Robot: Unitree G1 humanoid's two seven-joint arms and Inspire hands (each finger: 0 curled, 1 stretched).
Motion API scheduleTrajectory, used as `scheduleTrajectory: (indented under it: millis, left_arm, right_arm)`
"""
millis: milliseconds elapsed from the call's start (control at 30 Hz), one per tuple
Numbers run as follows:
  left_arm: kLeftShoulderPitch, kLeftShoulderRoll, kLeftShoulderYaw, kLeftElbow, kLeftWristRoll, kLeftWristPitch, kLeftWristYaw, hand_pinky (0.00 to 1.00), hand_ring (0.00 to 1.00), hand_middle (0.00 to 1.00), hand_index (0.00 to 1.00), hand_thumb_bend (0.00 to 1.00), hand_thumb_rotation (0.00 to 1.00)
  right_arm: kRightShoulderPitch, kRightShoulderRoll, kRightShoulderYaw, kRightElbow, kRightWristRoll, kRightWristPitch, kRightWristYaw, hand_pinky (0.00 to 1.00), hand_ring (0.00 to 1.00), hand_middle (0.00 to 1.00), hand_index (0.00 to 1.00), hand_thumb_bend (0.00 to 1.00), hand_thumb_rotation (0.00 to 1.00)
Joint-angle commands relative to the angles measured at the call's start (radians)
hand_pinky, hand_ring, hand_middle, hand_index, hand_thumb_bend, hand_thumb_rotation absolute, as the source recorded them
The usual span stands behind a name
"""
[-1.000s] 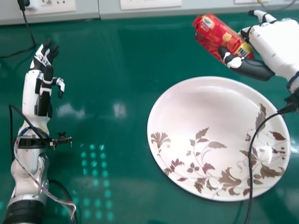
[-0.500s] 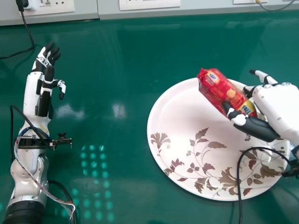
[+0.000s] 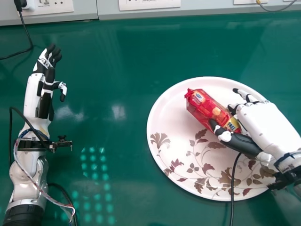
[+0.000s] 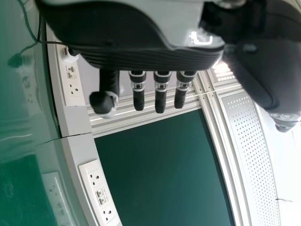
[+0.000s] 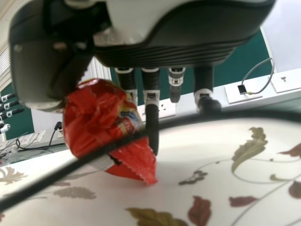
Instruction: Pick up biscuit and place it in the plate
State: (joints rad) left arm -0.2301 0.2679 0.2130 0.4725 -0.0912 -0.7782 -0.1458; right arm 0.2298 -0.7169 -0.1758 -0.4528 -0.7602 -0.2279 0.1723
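One biscuit (image 3: 207, 110) packet sits between the right hand's (image 3: 267, 126) thumb and fingers, over the plate (image 3: 164, 113). The left hand's (image 3: 46, 63) fingers are extended, wide.

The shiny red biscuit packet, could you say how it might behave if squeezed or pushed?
The shiny red biscuit packet would likely crinkle at its crumpled end. The biscuits pictured on it suggest brittle contents, so a hard squeeze could crack them. Pushed on the smooth white floral plate, it would probably slide.

Grn tbl (image 3: 108, 56) | gry trunking (image 3: 207, 10) w/ wht sockets (image 3: 149, 4) | dk-grn pnl (image 4: 160, 169)
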Motion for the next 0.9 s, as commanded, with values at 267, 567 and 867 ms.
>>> scheduleTrajectory:
  millis: [267,567,867]
  left_arm:
    - [0.086,-0.067,-0.027,0.088,0.005,-0.011,-0.001,0.0,1.0,0.99,1.0,1.0,0.83]
    - [0.082,-0.068,-0.028,0.08,0.013,-0.001,0.008,0.0,1.0,0.99,1.0,1.0,0.84]
    - [0.084,-0.069,-0.03,0.078,0.005,-0.007,-0.002,0.0,1.0,1.0,1.0,1.0,0.84]
  right_arm:
    - [-0.032,0.023,0.019,0.018,0.014,0.002,0.004,0.09,0.45,0.48,0.47,0.51,0.0]
    - [-0.029,-0.005,-0.01,-0.003,0.087,0.007,0.081,0.64,0.77,0.86,0.89,0.96,0.6]
    - [-0.042,-0.001,-0.019,0.012,0.064,0.0,0.062,0.74,0.87,0.94,0.97,1.0,0.76]
